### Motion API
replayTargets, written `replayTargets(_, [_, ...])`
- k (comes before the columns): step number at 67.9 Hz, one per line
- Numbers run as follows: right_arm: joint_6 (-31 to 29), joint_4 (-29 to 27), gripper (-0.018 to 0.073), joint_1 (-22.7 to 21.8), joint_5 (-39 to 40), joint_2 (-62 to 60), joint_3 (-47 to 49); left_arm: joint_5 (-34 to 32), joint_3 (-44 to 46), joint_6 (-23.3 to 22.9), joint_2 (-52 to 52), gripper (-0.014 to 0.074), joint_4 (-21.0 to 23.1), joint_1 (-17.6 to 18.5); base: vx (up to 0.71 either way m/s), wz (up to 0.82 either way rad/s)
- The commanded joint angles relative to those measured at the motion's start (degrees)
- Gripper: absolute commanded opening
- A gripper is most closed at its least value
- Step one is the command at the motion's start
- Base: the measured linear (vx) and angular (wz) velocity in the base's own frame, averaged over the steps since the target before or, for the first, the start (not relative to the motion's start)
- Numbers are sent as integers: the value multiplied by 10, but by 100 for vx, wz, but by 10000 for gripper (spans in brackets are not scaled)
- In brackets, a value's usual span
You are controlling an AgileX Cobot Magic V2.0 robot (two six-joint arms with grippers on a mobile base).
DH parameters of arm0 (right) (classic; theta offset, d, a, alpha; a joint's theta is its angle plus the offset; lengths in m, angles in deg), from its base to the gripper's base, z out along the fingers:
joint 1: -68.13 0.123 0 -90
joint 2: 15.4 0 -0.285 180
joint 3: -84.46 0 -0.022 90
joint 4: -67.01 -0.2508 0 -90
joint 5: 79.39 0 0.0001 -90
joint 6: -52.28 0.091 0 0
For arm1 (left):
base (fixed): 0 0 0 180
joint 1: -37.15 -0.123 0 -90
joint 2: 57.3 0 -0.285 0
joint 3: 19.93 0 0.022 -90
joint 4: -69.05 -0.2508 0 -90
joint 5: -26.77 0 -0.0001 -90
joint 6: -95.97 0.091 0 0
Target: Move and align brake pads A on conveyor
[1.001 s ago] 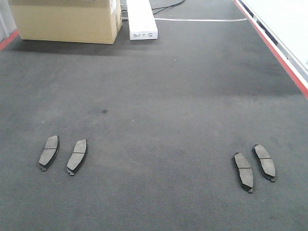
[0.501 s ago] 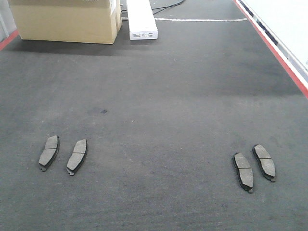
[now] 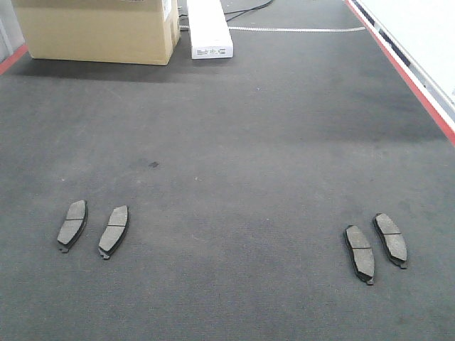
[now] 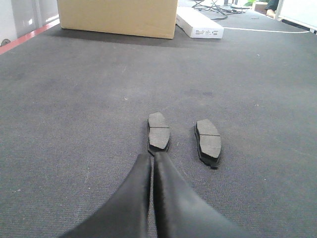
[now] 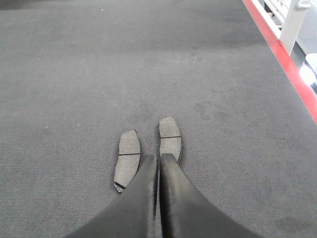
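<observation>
Two pairs of brake pads lie flat on the dark conveyor (image 3: 234, 142). The left pair is one pad (image 3: 72, 224) and another pad (image 3: 114, 230); the right pair is a pad (image 3: 360, 253) and a pad (image 3: 391, 239). In the left wrist view the left gripper (image 4: 151, 157) is shut, empty, its tips just short of the nearer pad (image 4: 158, 131), with the second pad (image 4: 208, 140) to the right. In the right wrist view the right gripper (image 5: 158, 158) is shut, empty, its tips over the near end of one pad (image 5: 170, 137); its neighbour (image 5: 128, 157) lies left.
A cardboard box (image 3: 96, 28) and a long white box (image 3: 208, 28) stand at the far end of the belt. A red strip (image 3: 405, 71) runs along the right edge, and another red strip (image 4: 25, 39) borders the left.
</observation>
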Motion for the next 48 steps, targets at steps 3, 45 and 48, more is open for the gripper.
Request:
replayTargets(3, [-2, -2, -11, -3, 38, 1, 16, -38, -9, -4, 8, -6, 2, 2, 0, 0])
replayTargets(45, [0, 39, -11, -3, 49, -42, 16, -38, -9, -4, 8, -6, 2, 2, 0, 0])
replayTargets(48, [0, 41, -11, -3, 53, -56, 14, -38, -9, -4, 8, -6, 2, 2, 0, 0])
